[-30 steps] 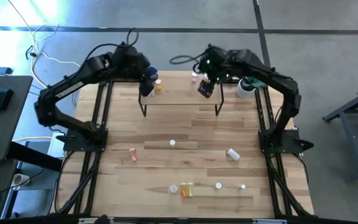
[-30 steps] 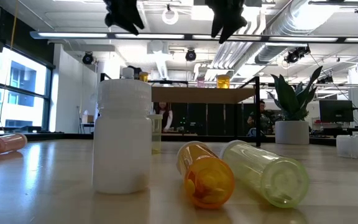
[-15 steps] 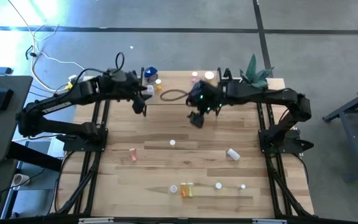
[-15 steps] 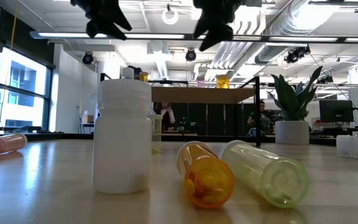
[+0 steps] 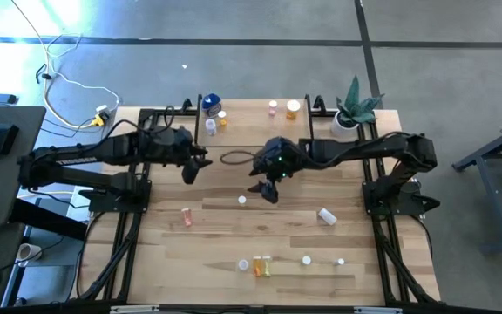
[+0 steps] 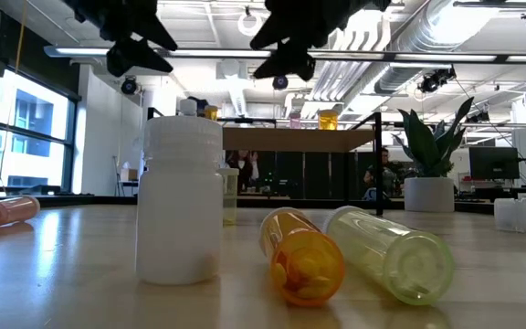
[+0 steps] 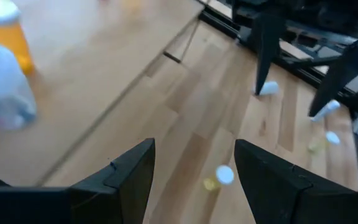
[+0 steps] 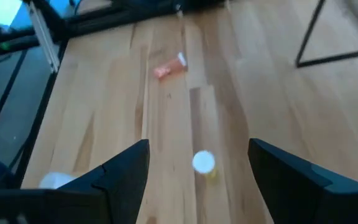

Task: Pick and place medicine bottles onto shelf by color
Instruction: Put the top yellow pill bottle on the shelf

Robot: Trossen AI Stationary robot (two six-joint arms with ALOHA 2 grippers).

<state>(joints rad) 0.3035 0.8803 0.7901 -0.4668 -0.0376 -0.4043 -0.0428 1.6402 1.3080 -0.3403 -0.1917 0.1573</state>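
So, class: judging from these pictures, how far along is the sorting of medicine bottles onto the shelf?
Done: the shelf already carries a blue-topped bottle, small white and orange ones beside it, and a pink and an amber one farther right.
In hand: nothing. The left gripper and right gripper both hang open-jawed and empty.
Left: eight bottles on the table, among them the pink one.

light-wood shelf (image 5: 251, 131) and table (image 5: 234, 227) – white bottle (image 6: 183, 196), orange vial (image 6: 301, 256), pink vial (image 5: 186, 216), green plant (image 5: 356, 98).
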